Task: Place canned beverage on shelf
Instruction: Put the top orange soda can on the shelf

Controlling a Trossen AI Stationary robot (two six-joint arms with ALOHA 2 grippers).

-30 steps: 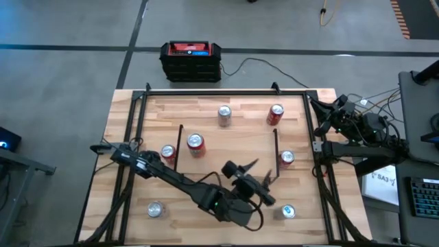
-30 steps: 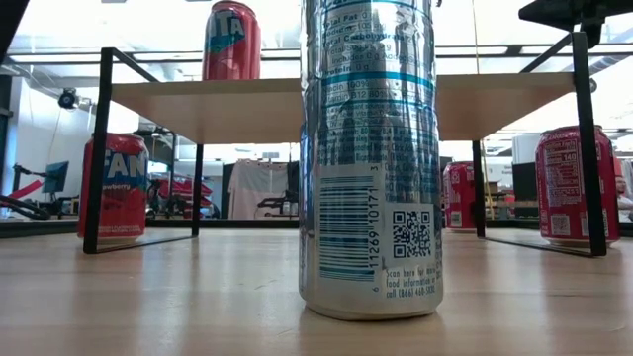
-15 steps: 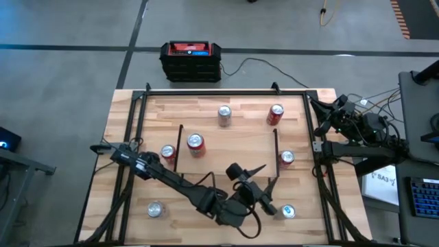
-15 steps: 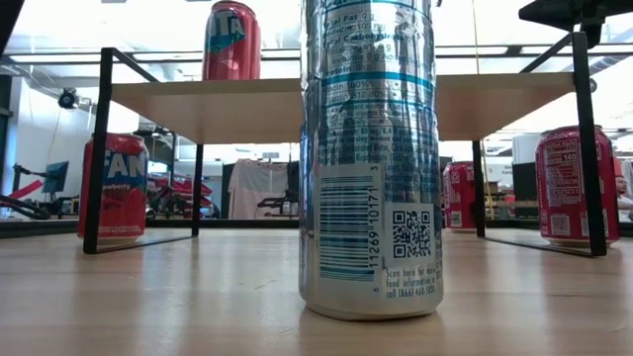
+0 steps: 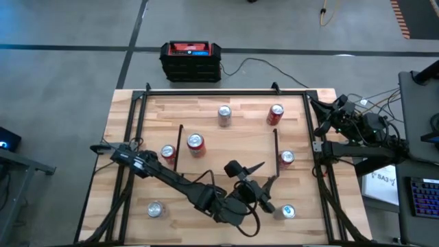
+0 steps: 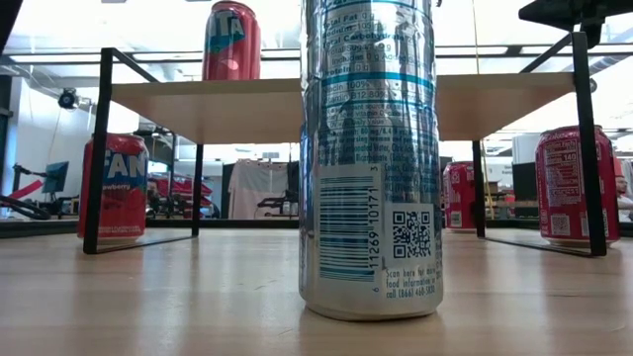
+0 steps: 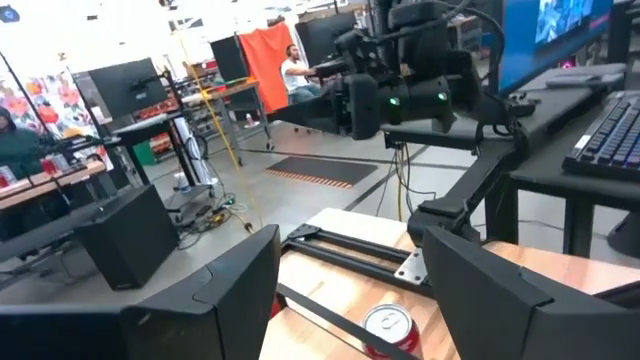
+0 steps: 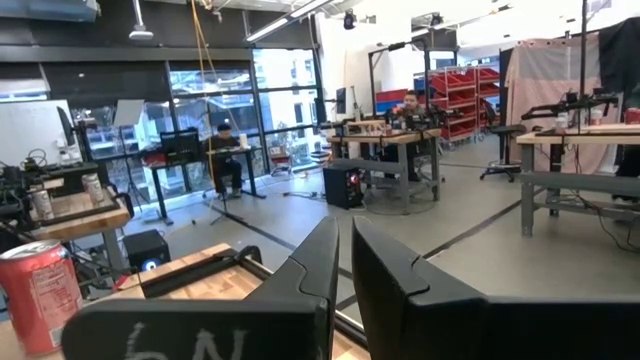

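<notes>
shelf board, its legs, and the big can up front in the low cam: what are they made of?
Shelf: board looks like pale wood or laminate, matte, smooth cut edge; real wood or veneer can't be told. Shelf legs: thin black bars, probably painted or powder-coated metal, square and straight. Silver and blue can: likely aluminium, glossy printed skin with bright reflections, a barcode and a rolled bottom rim.

left pincer higher, nearer front can

Cans around your left end effector

You have one can just beside its tip at the worktop's near edge. The shelf stands just beyond it, carrying a can at its left side.
</notes>
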